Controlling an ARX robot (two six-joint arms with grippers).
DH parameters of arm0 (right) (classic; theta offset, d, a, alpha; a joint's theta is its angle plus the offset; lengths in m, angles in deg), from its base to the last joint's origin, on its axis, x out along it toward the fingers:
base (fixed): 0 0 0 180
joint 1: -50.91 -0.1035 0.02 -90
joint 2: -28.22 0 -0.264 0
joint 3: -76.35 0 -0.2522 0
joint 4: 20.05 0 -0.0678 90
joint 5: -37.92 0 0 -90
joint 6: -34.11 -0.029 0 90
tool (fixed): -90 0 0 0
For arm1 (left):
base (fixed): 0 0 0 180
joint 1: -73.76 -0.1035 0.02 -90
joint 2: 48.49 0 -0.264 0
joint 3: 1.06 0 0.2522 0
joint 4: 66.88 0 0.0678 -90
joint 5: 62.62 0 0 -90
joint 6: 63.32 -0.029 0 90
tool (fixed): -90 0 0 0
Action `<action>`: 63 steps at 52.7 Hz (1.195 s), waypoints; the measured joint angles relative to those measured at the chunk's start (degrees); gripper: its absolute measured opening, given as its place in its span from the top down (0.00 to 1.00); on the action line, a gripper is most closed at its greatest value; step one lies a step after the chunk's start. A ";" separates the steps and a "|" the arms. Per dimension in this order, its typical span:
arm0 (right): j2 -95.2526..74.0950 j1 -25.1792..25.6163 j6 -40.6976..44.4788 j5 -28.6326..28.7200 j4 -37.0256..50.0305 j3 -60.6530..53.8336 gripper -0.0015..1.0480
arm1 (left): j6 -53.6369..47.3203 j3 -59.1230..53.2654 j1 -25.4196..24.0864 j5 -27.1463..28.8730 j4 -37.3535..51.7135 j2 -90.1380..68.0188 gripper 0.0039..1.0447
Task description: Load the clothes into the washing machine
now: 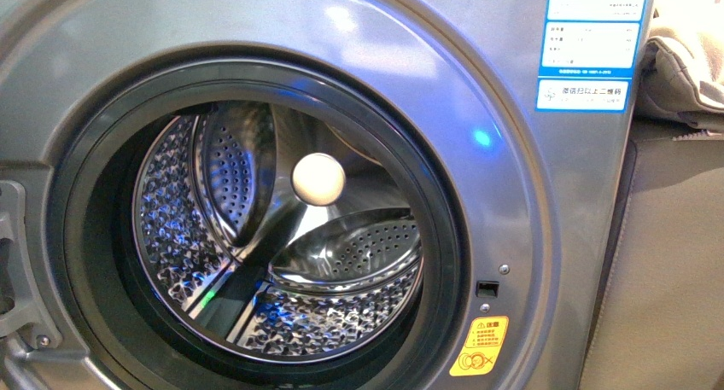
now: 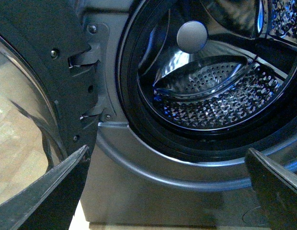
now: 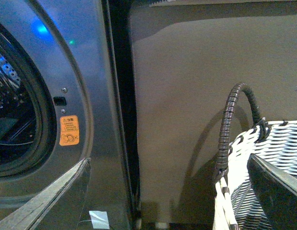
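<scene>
The silver-grey washing machine (image 1: 512, 194) fills the front view, its round porthole open onto a shiny perforated steel drum (image 1: 282, 236) with nothing in it. My left gripper (image 2: 165, 165) is open, hanging in front of the lower rim of the porthole (image 2: 187, 158), nothing between its fingers. My right gripper (image 3: 167, 165) is open too, beside the machine's right edge (image 3: 98, 143), over a gap by a brown wall. A beige cloth bundle is in view at the upper right. Neither arm shows in the front view.
The washer door (image 2: 38, 72) stands swung open. A white woven basket (image 3: 263, 167) with a dark handle (image 3: 230, 120) sits beside the machine. A beige cloth bundle (image 1: 687, 57) lies on a brown surface at the right. A yellow warning sticker (image 1: 480, 346) marks the front panel.
</scene>
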 joint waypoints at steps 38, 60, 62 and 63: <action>0.00 0.00 0.02 0.00 0.00 0.00 0.07 | 0.00 0.00 -0.02 0.00 0.00 0.00 0.06; -4.72 6.91 -2.29 20.96 2.58 0.00 0.07 | -0.02 0.00 -0.02 -0.04 0.00 0.00 0.06; -6.16 8.17 -2.80 26.47 2.78 0.00 0.07 | 0.00 0.00 -0.02 0.00 0.00 0.00 0.06; -6.84 8.72 -3.15 29.51 2.78 -0.02 0.07 | 0.00 0.00 0.00 0.00 0.00 0.00 0.06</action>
